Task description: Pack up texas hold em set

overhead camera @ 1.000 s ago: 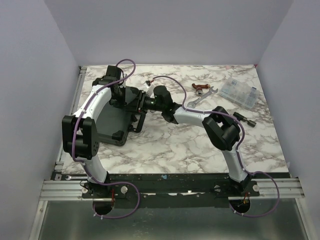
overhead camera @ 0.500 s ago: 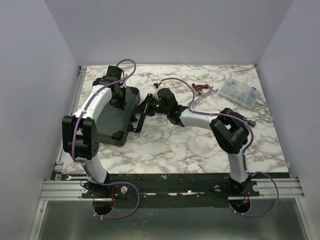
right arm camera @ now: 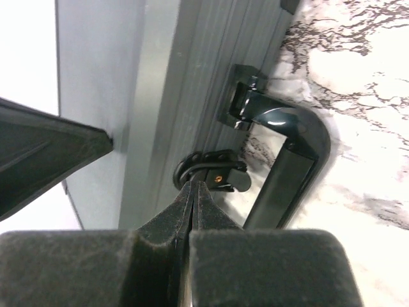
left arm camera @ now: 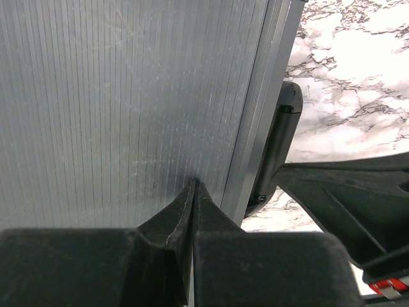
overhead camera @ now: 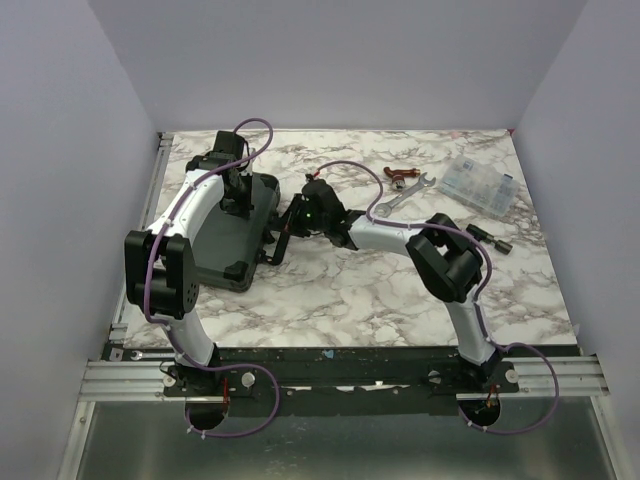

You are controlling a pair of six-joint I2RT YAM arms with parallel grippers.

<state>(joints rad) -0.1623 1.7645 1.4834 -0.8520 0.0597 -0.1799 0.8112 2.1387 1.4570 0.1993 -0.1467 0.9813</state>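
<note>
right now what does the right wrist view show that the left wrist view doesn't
Only the right wrist view: the small black latch on the edge of the grey hard case, just ahead of the shut right pincer. Only the left wrist view: the case's broad ribbed lid, under the shut left pincer. Both: the black curved handle and white marble table.

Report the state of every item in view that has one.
briefcase: closed, lying flat.
left gripper: shut, empty, tips at the briefcase top.
right gripper: shut, empty, tips at the front latch.
latch: cannot tell whether fastened.
clear box: looks closed.
</note>
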